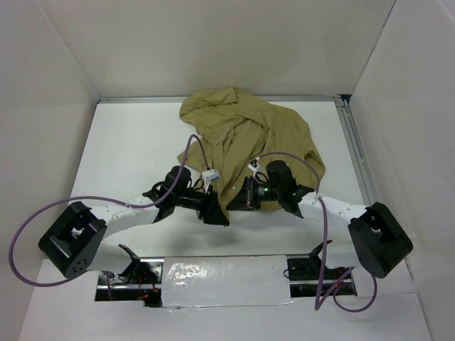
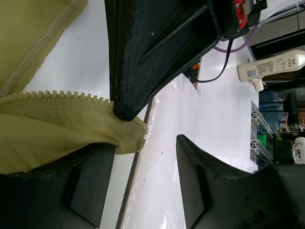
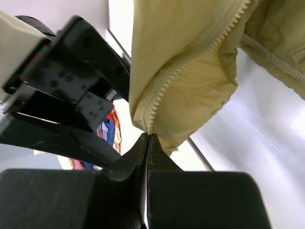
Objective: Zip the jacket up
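Jacket (image 1: 249, 135) sits crumpled at far-centre of the table (image 1: 135, 149), bunched up near the back wall. Long axis runs far-to-near, w/ a narrow lower end pointing down toward the arms and ending btwn the two grippers.

R gripper (image 1: 238, 197) has that lower end. In the R wrist view the fingers (image 3: 128, 160) are pressed tight together on the fabric edge right at the bottom of the zipper teeth (image 3: 190, 62), and the cloth hangs away from the pinch.

L gripper (image 1: 215, 209) is just beside it on the L. Its jaws stand apart, white table showing btwn them in the L wrist view. The hem corner (image 2: 131, 138) of the same front edge, w/ the same teeth row (image 2: 62, 95), touches the tip of one finger (image 2: 157, 57) but isn't clamped by this gripper.
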`<state>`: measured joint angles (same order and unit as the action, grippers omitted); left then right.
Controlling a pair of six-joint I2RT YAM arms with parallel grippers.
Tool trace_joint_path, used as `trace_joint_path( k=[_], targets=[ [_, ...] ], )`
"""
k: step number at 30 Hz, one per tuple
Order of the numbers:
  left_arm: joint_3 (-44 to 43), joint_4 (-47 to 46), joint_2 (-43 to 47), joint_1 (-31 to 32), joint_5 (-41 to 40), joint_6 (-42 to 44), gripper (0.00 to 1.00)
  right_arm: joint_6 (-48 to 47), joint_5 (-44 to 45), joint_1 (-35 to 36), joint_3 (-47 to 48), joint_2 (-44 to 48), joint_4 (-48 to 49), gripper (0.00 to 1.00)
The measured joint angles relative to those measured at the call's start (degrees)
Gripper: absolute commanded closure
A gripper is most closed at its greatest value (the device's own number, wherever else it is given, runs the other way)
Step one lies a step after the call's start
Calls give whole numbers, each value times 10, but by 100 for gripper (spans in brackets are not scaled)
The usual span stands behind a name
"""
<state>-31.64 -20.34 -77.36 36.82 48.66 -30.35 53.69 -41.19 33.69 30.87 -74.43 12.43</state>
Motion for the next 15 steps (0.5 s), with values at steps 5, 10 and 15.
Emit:
trace_joint_path(
  k=[5,10,15],
  targets=[
    [0,-5,-6,8,-10,-3,47,0,-4,-1,2,1,2,100],
    [-7,-10,-9,10,-17,-10,83,0,-12,-1,3,1,2,100],
    [-9,-9,-9,12,-24,-15,100,-10,-10,-2,9,1,-12,100]
  ],
)
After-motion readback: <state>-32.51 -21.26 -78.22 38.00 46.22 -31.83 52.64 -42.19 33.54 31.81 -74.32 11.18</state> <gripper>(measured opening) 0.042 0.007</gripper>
